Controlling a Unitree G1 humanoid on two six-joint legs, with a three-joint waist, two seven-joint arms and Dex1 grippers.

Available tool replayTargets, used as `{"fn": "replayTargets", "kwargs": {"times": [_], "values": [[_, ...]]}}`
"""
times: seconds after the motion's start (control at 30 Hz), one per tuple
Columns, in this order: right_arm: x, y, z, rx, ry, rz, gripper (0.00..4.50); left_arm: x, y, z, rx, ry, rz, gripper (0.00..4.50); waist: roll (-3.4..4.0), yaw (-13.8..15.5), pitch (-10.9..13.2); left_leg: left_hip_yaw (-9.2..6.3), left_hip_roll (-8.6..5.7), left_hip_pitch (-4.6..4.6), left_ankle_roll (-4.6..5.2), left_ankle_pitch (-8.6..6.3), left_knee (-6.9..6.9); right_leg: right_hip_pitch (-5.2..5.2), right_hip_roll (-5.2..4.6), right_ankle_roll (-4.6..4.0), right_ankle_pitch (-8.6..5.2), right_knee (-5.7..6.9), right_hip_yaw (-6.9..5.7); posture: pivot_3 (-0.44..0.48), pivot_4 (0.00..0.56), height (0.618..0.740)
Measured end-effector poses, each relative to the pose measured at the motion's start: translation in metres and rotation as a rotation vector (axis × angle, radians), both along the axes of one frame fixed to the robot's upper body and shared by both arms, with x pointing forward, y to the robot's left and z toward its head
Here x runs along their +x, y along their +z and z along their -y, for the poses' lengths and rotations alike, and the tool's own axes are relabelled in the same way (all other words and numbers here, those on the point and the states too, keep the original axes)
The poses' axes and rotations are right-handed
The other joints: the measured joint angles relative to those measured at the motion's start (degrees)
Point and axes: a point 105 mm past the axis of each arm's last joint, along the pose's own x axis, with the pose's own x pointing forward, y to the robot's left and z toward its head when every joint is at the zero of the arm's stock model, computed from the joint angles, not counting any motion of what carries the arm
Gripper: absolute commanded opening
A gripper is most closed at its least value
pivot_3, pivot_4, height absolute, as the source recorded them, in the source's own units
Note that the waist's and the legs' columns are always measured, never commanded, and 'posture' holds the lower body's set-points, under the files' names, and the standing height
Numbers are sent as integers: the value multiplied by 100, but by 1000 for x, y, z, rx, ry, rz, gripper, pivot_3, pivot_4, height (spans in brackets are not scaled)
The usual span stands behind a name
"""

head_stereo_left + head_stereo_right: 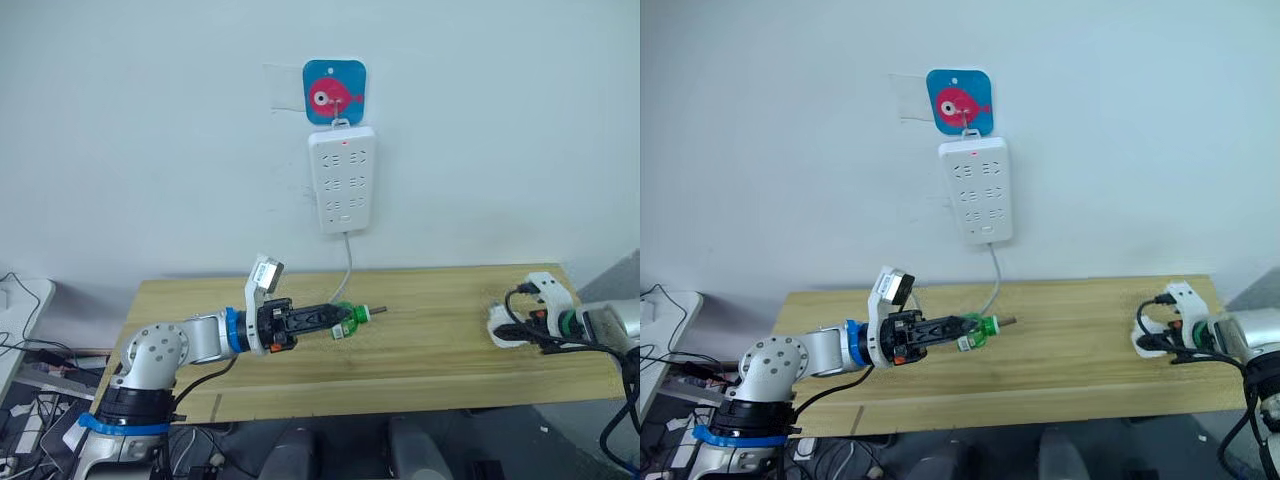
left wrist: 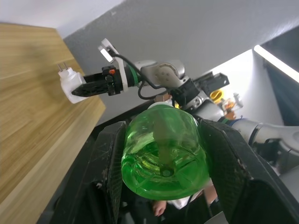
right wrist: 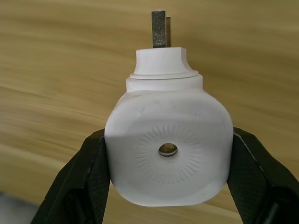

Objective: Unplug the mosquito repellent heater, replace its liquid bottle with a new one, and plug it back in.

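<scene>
The right gripper (image 3: 168,186) clamps the small white rounded plastic mosquito repellent heater (image 3: 168,149) over the right end of the light wooden table (image 1: 430,350), prongs free, so unplugging is done. The left gripper (image 2: 163,177) clasps a green translucent liquid bottle (image 2: 162,151) above mid-table. Still ahead, seemingly: joining bottle to heater and replugging into the white wall-hung power strip (image 1: 342,180).

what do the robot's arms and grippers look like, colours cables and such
Both arms are silver-grey metal with loose black cables. The left arm has blue rings at wrist and base; the right arm has a green wrist ring. Each gripper, left and right, has two black textured fingers and a white wrist camera bracket.
</scene>
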Motion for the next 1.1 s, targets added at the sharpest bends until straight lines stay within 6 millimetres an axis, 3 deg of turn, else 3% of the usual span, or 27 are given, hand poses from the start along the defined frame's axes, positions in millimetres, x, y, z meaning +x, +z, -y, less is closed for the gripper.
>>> {"fn": "replayTargets", "kwargs": {"times": [0.1,0.43,0.6,0.73,0.9,1.1], "values": [[3,-6,8,-32,-29,-14,2966,-3,-6,-1,11,10,-12,2186,2,-27,14,1,11,6,5,-3,-2,1,1,-3,2,0,3,-50,208,740],[19,-8,4,-2,-107,-20,2966,-6,-8,-1,26,12,-5,2186,-35,44,69,-6,1,5,6,-4,0,14,3,-7,4,-10,-9,-38,216,740],[17,-12,6,6,-138,-39,4477,-7,-10,-2,31,15,-10,2186,-39,70,103,-8,1,6,6,-4,0,15,3,-7,4,-8,-11,-48,213,740],[15,-10,2,47,-134,-57,4477,-7,-10,-2,32,15,-9,2186,-27,56,111,-7,3,6,4,-3,-1,13,2,-7,4,-8,-11,-65,207,740],[19,14,5,99,-144,-34,4477,-6,-9,-2,33,14,-3,2186,-22,33,115,-7,0,5,5,-3,-1,14,2,-7,4,-9,-11,-94,200,740],[21,63,12,122,-122,44,4477,-6,-9,-3,28,5,5,2186,-21,-7,115,-7,2,4,5,-4,-2,12,0,-7,3,-12,-12,-130,190,740]]}}
